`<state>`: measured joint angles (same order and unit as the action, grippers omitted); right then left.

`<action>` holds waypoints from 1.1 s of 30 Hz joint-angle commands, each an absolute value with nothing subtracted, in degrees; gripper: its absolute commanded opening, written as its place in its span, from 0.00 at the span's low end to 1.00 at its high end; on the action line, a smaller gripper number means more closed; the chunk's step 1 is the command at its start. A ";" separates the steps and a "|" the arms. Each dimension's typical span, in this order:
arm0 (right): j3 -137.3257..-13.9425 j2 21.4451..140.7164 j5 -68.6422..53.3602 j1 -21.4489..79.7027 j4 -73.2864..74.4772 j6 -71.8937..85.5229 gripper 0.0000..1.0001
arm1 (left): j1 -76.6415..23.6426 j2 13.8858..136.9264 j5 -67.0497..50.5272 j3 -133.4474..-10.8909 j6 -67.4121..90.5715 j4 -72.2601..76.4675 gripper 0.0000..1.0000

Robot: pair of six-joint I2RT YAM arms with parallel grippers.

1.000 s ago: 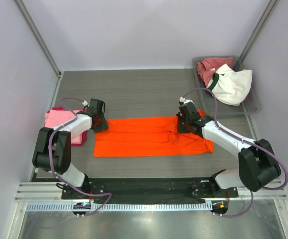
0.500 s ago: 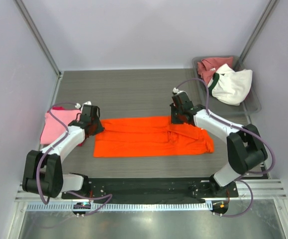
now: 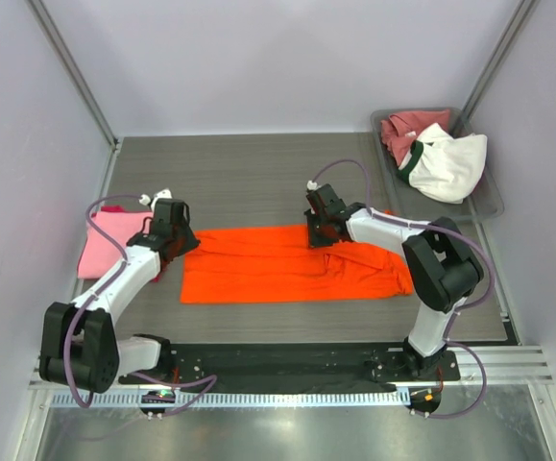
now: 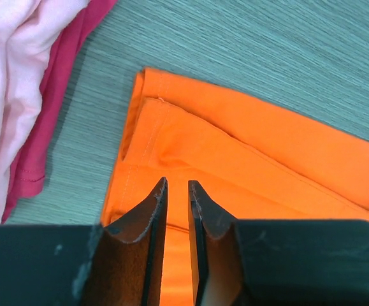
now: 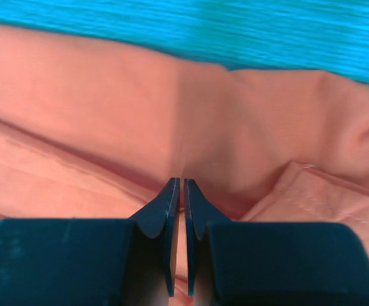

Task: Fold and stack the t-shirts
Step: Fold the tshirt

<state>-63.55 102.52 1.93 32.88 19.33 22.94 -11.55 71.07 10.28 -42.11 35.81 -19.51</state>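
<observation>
Lying on the counter: orange t-shirt, folded lengthwise into a long band across the middle of the grey wood-grain counter, between the two arms; left end square and hemmed; right end rumpled, with a sleeve fold showing.

Left gripper: left gripper is above the shirt's left end, just inside the stitched edge; jaws drawn nearly together; orange cloth shows through the narrow slit between them; it holds nothing.

Right gripper: right gripper sits at the shirt's far edge, right of its middle; jaws all but closed, only a thin slit between them; a crease in the cloth runs up from the fingertips; it holds nothing; this wrist view renders the cloth salmon and the counter blue.

Left pile: light pink t-shirt lies on top of a magenta t-shirt at the counter's left edge; the pile is just beside the orange t-shirt's left end, a strip of bare counter between them.

Tray: clear tray in the far right corner; a rose-red t-shirt is crumpled at its far end; a white t-shirt with a dark green collar lies partly over it; both are well apart from the grippers.
</observation>
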 commanded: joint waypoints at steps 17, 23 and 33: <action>-53.96 87.80 0.79 36.39 18.37 24.70 0.14 | -11.95 73.65 7.65 -46.32 35.68 -18.90 0.22; -60.46 93.50 -1.21 36.65 16.79 26.54 0.15 | -11.95 72.33 8.79 -45.88 35.95 -18.81 0.22; -69.33 104.23 -1.14 39.11 10.46 32.07 0.15 | -11.95 65.83 9.84 -41.66 37.09 -15.73 0.24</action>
<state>-65.60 102.21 -0.38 38.24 14.22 29.17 -11.88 68.49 8.84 -42.59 36.14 -18.61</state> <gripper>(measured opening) 0.148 0.242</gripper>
